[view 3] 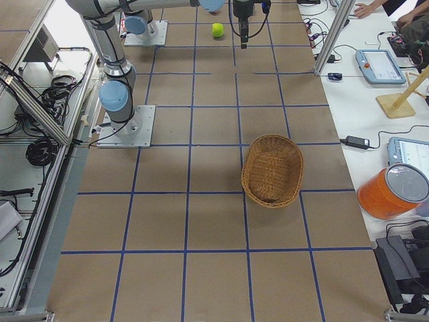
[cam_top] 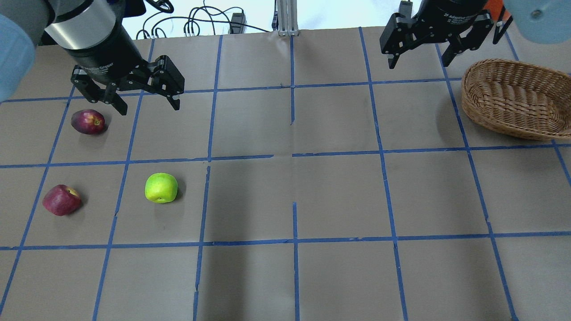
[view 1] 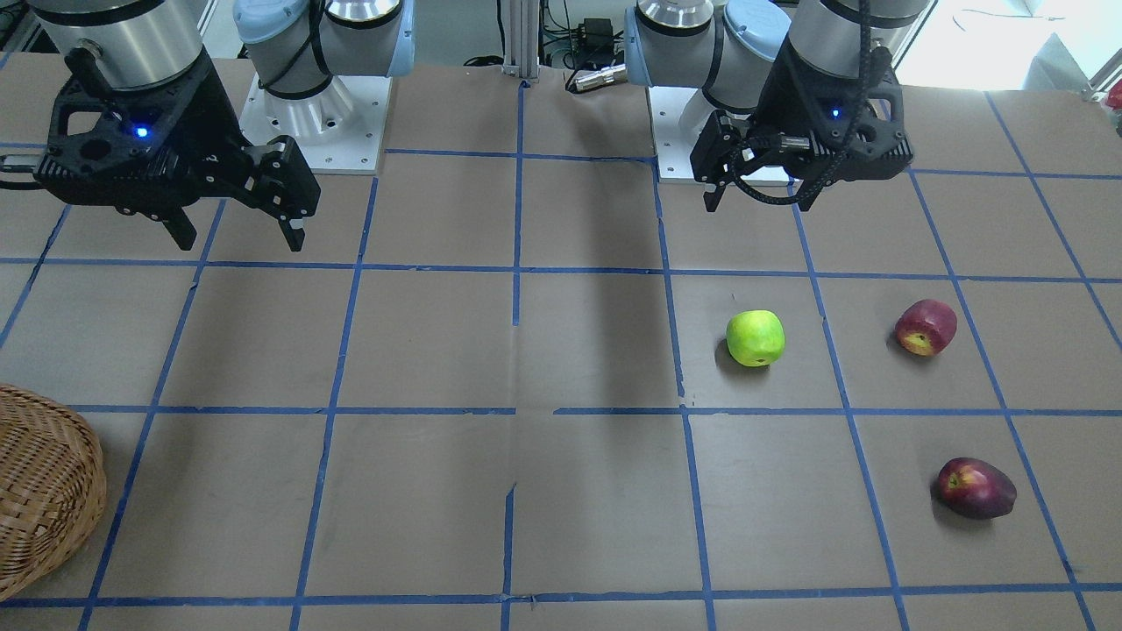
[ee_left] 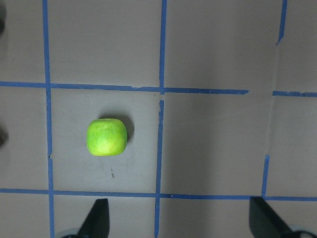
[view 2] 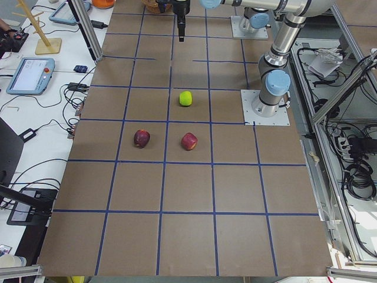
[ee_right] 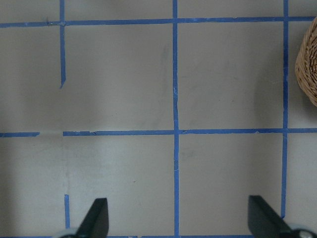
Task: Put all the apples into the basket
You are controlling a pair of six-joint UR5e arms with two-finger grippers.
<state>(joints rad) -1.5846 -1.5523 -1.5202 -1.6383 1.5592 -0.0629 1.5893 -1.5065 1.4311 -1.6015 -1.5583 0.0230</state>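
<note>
A yellow-green apple (cam_top: 161,187) lies on the table left of centre; it also shows in the left wrist view (ee_left: 107,137) and the front view (view 1: 755,337). One dark red apple (cam_top: 61,200) lies to its left. Another red apple (cam_top: 88,121) lies farther from the robot. My left gripper (cam_top: 148,107) hangs open and empty above the table, just right of the yellow-green apple. The wicker basket (cam_top: 499,118) stands at the far right with nothing visible inside. My right gripper (cam_top: 419,63) hangs open and empty to the left of the basket.
The table is covered in brown paper with a blue tape grid. The basket's edge (ee_right: 309,64) shows at the right of the right wrist view. The arm bases (view 1: 316,131) stand on the robot's side. Tablets and an orange container (view 3: 392,194) lie beyond the table's edge.
</note>
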